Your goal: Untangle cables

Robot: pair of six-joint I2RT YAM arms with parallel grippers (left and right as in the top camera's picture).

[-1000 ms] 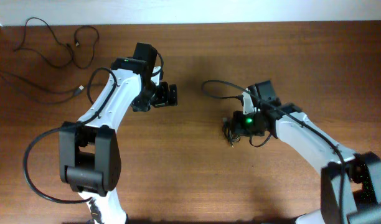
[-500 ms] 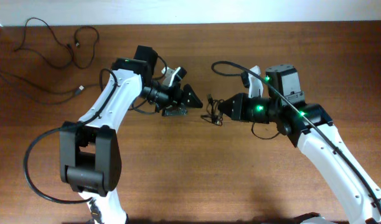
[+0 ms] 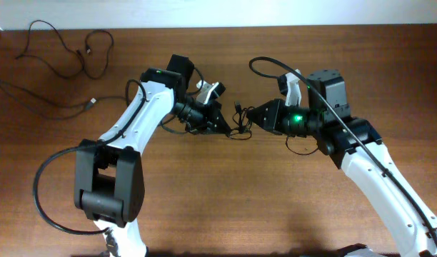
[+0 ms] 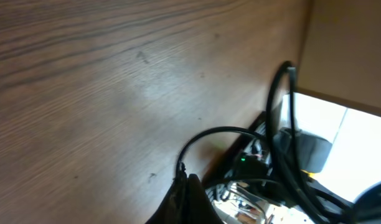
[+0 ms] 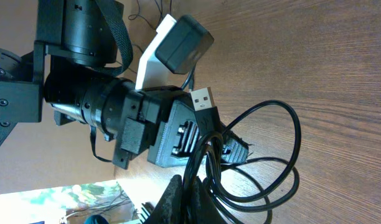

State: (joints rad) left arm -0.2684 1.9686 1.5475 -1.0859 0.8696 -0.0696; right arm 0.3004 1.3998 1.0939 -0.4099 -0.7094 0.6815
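A small knot of thin black cables [image 3: 238,123] hangs between my two grippers above the middle of the table. My right gripper [image 3: 253,118] [image 5: 192,198] is shut on several of its strands, which rise between the fingers. One strand ends in a USB plug [image 5: 203,99], and wide loops [image 5: 284,146] spread to the right. My left gripper [image 3: 224,123] [image 4: 185,186] faces it from the left, jaws pressed together on one cord of the knot. That thin cord [image 4: 215,132] arcs out from the tip.
Several loose black cables [image 3: 61,64] lie spread at the table's far left corner, one with a small plug [image 3: 92,103]. The thicker arm cable [image 3: 268,66] curves behind my right wrist. Bare wood lies along the front and right.
The right gripper lifted the knot off the table and carried it left. The left gripper moved right to meet it and went from open to shut on a cord.
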